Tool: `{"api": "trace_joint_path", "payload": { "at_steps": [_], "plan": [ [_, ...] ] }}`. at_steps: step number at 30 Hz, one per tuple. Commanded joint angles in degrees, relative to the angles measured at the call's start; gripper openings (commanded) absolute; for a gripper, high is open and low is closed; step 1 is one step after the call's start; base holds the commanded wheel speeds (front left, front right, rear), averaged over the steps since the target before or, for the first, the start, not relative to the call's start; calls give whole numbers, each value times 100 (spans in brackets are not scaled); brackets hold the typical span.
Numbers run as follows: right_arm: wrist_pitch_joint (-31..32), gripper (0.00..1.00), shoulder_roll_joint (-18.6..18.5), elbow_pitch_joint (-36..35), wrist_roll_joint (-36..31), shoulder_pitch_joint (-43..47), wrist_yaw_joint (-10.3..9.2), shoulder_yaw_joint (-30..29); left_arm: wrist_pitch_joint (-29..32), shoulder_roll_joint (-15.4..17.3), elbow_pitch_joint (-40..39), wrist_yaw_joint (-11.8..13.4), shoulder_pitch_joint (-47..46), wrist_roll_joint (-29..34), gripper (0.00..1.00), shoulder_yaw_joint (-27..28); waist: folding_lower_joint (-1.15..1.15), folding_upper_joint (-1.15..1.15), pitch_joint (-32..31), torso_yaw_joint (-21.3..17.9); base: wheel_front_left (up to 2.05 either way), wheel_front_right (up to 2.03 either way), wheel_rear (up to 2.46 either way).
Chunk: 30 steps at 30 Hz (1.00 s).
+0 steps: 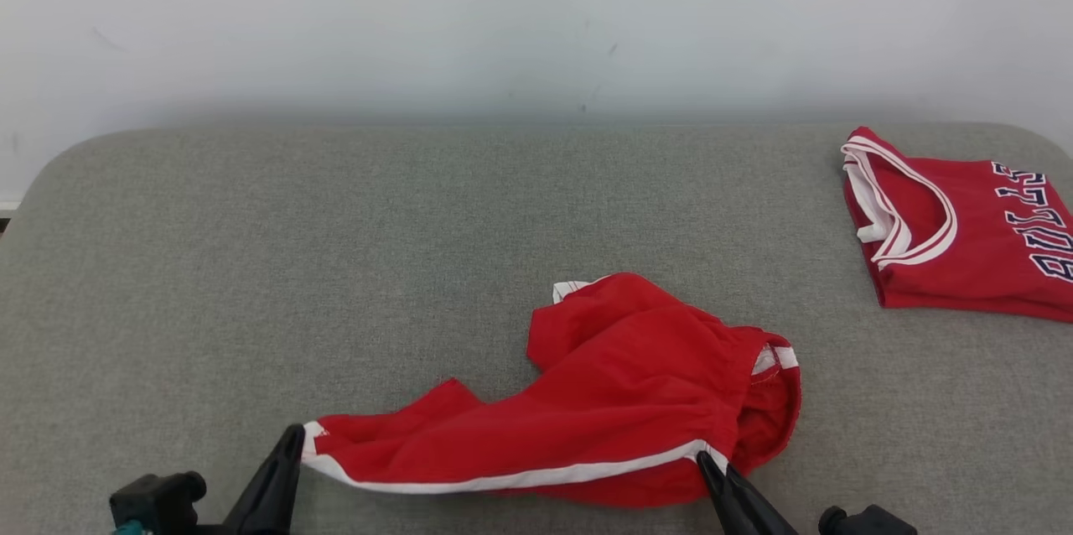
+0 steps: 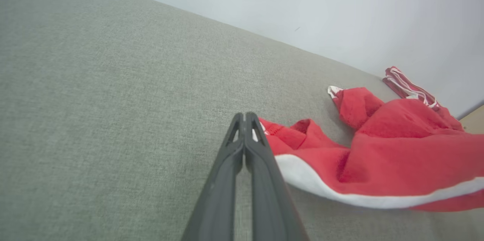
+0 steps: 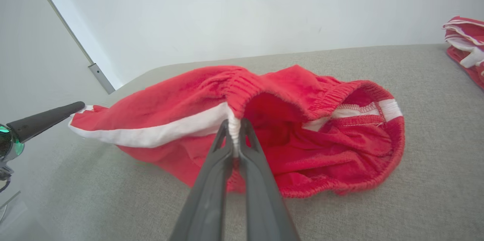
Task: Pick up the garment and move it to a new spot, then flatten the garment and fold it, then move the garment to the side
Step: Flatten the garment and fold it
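Observation:
The garment [image 1: 620,384] is a pair of red shorts with a white side stripe, lying crumpled on the grey cushioned surface [image 1: 335,267] near its front edge. At the lower left, my left gripper [image 1: 295,433] is shut, its tips on the corner of the leg hem. The left wrist view has the closed tips [image 2: 245,114] right against that corner of the garment [image 2: 397,146]. My right gripper [image 1: 702,458] is shut on the elastic waistband where the white stripe ends. That pinch [image 3: 234,122] is plain in the right wrist view, with the garment [image 3: 302,146] open behind it. The striped edge hangs between the two grippers.
A folded red jersey [image 1: 964,250] with white trim and dark letters lies at the back right of the surface, apart from the shorts. A pale wall rises behind the surface. Bare grey fabric stretches to the left and across the back.

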Motion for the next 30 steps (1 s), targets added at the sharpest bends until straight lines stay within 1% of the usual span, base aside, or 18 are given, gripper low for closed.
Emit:
{"api": "trace_joint_path", "payload": {
  "at_steps": [1,3,7,9,11,15,17,19,21,23,28,30],
  "plan": [
    [12,0,-35,-83,134,61,-17,24,-17,15,-118,38,83,57,0,58,0,0,-14,-11,0,0,0],
    [68,0,-100,-253,298,24,-17,51,-13,-28,-323,84,76,-93,0,167,0,0,-17,-16,0,0,0],
    [246,0,-231,-590,699,-197,-17,-30,224,41,-675,171,-334,-180,0,269,0,0,29,6,0,0,0],
    [404,0,-335,-749,905,-415,-17,-68,440,64,-818,250,-727,-132,0,276,0,0,97,19,0,0,0],
    [603,0,-429,-898,1128,-752,-17,-116,724,54,-899,317,-1231,-241,0,360,0,0,233,5,0,0,0],
    [987,0,-564,-1186,1498,-1866,-16,-161,1364,146,-788,336,-2597,-342,0,515,0,0,687,-116,0,0,0],
    [1199,0,-580,-1176,1706,-2566,-17,-212,1676,145,-597,358,-3349,-386,0,599,0,0,976,-192,0,0,0],
    [1410,0,-560,-1050,1763,-3291,-17,-228,1920,132,-316,339,-4093,-390,0,639,0,0,1230,-238,0,0,0],
    [1685,0,-426,-824,1927,-3976,-17,-257,2101,102,16,339,-4809,-447,0,732,0,0,1475,-282,0,0,0],
    [1897,0,-327,-609,2016,-4707,-17,-327,2233,50,412,418,-5486,-546,0,875,0,0,1729,-314,0,0,0],
    [2304,0,-55,124,2102,-6348,-17,-415,2265,-66,1448,566,-7053,-655,0,1185,0,0,2271,-374,0,0,0],
    [2386,0,37,421,2064,-6995,-17,-412,2251,-54,1786,563,-7622,-589,0,1233,0,0,2475,-426,0,0,0]
  ]
}}
